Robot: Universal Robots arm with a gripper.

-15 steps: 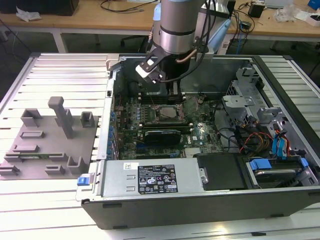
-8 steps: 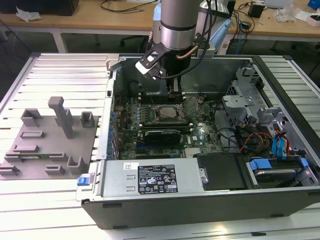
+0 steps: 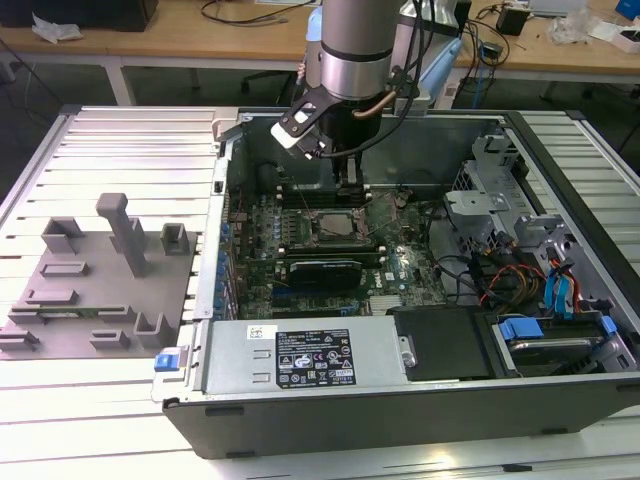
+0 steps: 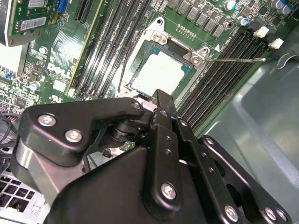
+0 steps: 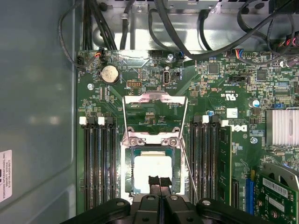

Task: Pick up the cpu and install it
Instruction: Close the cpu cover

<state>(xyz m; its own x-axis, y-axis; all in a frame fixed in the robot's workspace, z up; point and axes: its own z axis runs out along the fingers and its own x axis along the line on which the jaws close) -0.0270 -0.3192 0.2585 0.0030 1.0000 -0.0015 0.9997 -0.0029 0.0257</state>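
Note:
The cpu [image 5: 152,164] is a silvery-white square lying flat in the motherboard's socket; it is also seen in the second wrist view [image 4: 158,73] and the exterior view [image 3: 328,228]. The socket's metal load plate [image 5: 154,99] is flipped open, and its thin wire lever [image 5: 188,158] stands raised beside the socket. My gripper [image 5: 159,181] hangs inside the computer case directly over one edge of the cpu, its two black fingertips pressed together with nothing between them. I cannot tell whether the tips touch the chip. In the exterior view the gripper [image 3: 347,185] sits just above the socket.
Memory slots [image 5: 98,163] flank the socket on both sides. An expansion card [image 3: 322,270] lies just in front of it. The case's power supply [image 3: 300,362], drive cage [image 3: 500,205] and cables [image 3: 500,275] surround the board. Grey fixture blocks [image 3: 100,270] stand at the exterior view's left.

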